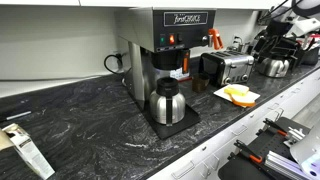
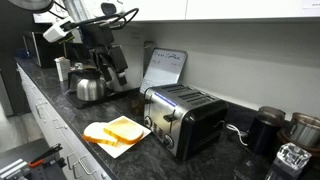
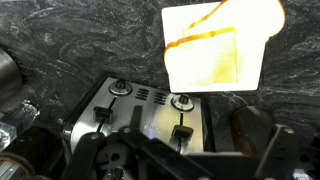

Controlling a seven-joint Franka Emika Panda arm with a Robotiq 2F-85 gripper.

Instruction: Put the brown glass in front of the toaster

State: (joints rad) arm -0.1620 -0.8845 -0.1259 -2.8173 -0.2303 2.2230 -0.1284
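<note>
A long table [image 1: 90, 125] of dark stone veined with white runs along a pale wall in both exterior views. An exterior view from one end shows the tall black-and-steel coffee brewer [image 1: 165, 45] with a steel carafe [image 1: 167, 103] on its base. Further along the table stand the toaster [image 1: 228, 67] and a shiny kettle [image 1: 275, 67]. An exterior view from the opposite end shows the robot arm [image 2: 92, 35] bent down over the table between kettle and toaster, its pincer [image 2: 119, 72] hanging above the surface. It also shows a white sheet [image 2: 118, 132] bearing flat yellow pieces, just beside the toaster toward the table's edge. The wrist view looks down on the toaster's chrome face, with its two knobs and two levers. It also shows the brown glass [image 3: 248, 127]: a small, dark amber, translucent tumbler, blurred, standing on the table just beside the toaster. The pincer is released, its dark fingers [image 3: 282, 152] spread wide with nothing between them.
</note>
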